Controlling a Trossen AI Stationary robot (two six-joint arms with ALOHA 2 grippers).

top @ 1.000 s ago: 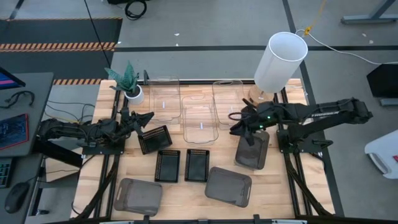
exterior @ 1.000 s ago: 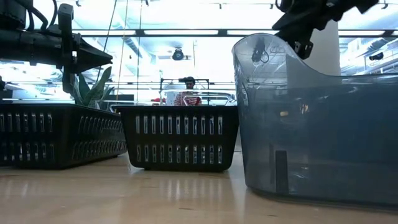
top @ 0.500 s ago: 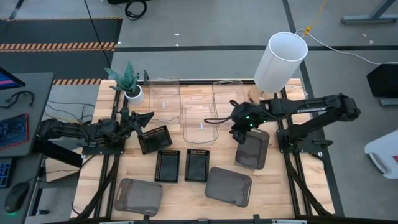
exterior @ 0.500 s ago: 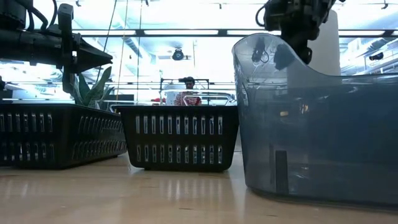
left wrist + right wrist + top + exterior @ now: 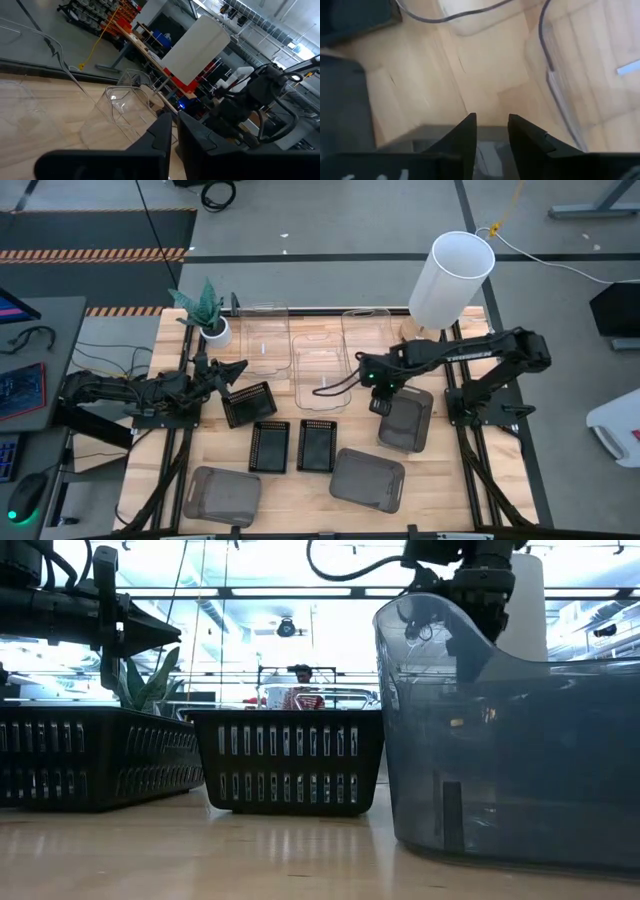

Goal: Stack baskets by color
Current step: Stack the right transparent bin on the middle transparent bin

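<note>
Right arm over a grey basket at the bench's right edge

The large dark grey rounded plastic basket looks light, stiff and slick; take a rim wall. The right gripper hovers at its rim, fingers apart, holding nothing. The left gripper waits near the left edge, pressed together.

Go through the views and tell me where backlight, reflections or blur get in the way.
Low view: bright room behind silhouettes the black slatted basket; the table reflects it.
Right wrist view: soft, smeared wood beyond the right gripper.
Left wrist view: the left gripper is a dark blur.
High view: evenly lit.
</note>
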